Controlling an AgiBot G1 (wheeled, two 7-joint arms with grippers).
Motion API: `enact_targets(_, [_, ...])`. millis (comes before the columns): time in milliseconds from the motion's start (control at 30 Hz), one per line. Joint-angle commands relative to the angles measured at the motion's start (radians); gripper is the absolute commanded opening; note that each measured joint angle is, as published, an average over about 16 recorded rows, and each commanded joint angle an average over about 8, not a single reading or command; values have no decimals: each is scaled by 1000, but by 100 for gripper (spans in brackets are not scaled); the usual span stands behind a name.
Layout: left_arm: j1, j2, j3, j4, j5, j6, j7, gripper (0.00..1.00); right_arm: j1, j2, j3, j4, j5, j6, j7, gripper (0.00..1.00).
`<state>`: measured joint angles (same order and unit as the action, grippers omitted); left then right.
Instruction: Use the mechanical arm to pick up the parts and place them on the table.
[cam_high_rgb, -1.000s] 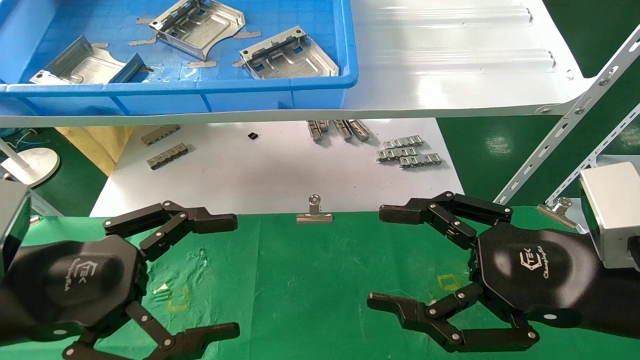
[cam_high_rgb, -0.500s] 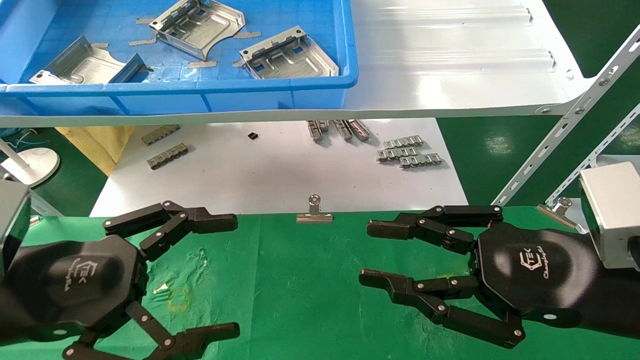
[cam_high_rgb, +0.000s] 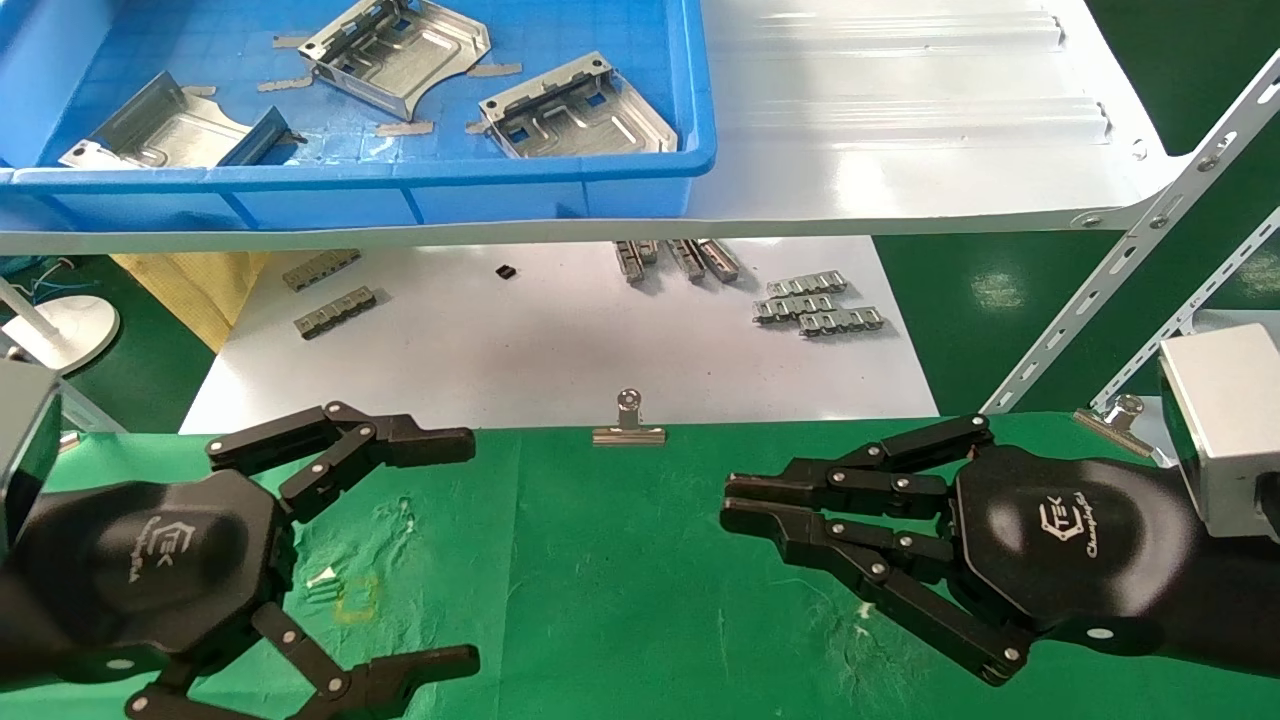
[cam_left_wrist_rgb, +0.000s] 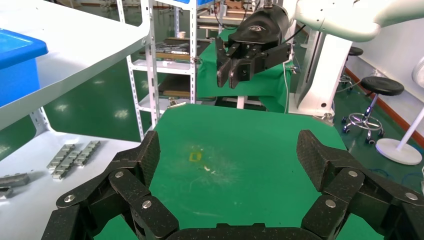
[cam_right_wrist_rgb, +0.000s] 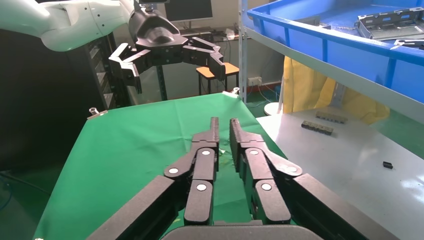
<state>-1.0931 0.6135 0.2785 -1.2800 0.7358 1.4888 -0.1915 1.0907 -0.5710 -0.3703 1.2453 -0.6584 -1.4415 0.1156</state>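
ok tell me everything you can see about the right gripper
The right gripper is black, with a glossy hexagonal palm marked "TEK" in white and two jointed linkage fingers studded with silver pivot pins, joined to a silver-grey wrist block. It hangs over the right side of the green cloth table, fingers pointing toward the left gripper. Its jaws are drawn nearly together with only a thin gap, and nothing is held between them. It does not visibly touch the cloth or any part.
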Motion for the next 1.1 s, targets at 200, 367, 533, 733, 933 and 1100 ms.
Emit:
enact_targets(200, [-84, 16, -4, 6, 18, -31, -20, 100, 0, 0, 0, 0, 0, 0, 0, 0])
enact_targets(367, [-261, 74, 11, 69, 79, -72, -40, 100, 0, 0, 0, 0, 0, 0, 0, 0])
enact_targets(533, [-463, 171, 72, 266, 202, -90, -36, 100, 0, 0, 0, 0, 0, 0, 0, 0])
enact_targets(733, [-703, 307, 150, 617, 387, -201, 15, 100, 0, 0, 0, 0, 0, 0, 0, 0])
enact_targets(933, [-861, 428, 215, 917, 546, -401, 70, 100, 0, 0, 0, 0, 0, 0, 0, 4])
enact_targets(1100, [-942, 486, 263, 1067, 628, -462, 74, 60, 0, 0, 0, 0, 0, 0, 0, 63])
